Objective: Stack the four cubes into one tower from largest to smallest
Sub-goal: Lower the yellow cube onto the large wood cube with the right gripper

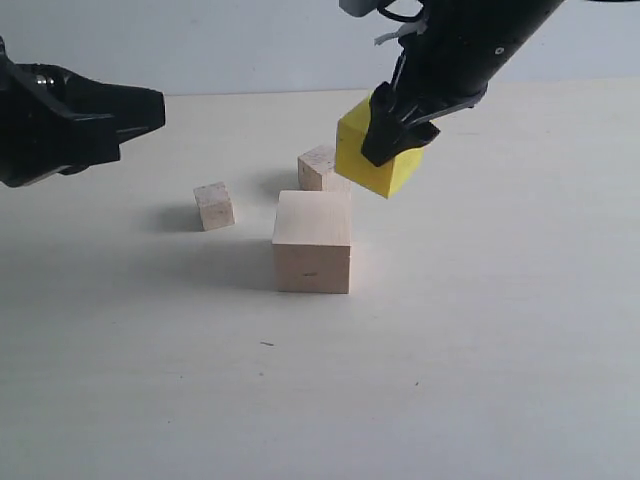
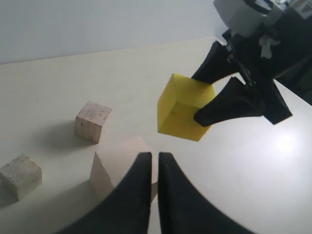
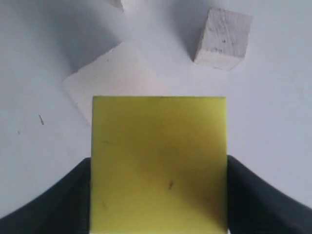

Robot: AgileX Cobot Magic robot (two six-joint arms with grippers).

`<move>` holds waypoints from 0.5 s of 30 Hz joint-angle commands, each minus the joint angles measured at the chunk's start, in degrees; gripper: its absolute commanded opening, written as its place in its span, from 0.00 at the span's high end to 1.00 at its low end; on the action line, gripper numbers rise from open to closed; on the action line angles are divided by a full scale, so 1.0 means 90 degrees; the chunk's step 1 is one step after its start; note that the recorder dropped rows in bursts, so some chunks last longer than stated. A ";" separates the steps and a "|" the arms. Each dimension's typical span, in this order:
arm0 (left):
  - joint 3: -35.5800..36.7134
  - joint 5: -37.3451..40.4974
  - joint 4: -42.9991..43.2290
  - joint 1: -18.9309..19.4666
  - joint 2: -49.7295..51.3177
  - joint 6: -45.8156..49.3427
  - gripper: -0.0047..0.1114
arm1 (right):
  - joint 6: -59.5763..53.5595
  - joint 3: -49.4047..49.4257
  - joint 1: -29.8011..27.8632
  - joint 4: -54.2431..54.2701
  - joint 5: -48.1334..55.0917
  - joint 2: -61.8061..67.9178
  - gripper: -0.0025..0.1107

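Exterior: the right gripper (image 1: 385,148) clamps the yellow cube (image 1: 402,172) aloft and tilted, behind and right of the big wooden cube (image 1: 312,240); it could land crooked.
Left wrist: the left gripper (image 2: 155,163) is closed and empty.
Right wrist: the yellow cube sits off-centre over the big wooden cube, so releasing now risks a miss.

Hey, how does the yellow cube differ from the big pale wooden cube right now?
Colour: the yellow cube is bright yellow; the big wooden cube is pale wood. Size: the yellow cube is about as big as the wooden cube. State: the yellow cube hangs tilted in the air, pinched by the right fingers; the wooden cube sits flat on the table, untouched. Both are plain cubes.
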 commanded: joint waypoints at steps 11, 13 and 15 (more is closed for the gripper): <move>0.0030 0.1616 0.2311 0.0296 -0.0163 -0.1548 0.89 | -0.4263 -0.0791 0.0013 0.0439 0.0714 0.0616 0.98; 0.0030 0.1732 0.2363 0.0296 -0.0218 -0.1562 0.89 | -0.4263 -0.0861 0.0013 0.0567 0.0698 0.0708 0.98; 0.0030 0.1787 0.2429 0.0296 -0.0309 -0.1595 0.89 | -0.4263 -0.0860 0.0013 0.0735 0.0667 0.0759 0.98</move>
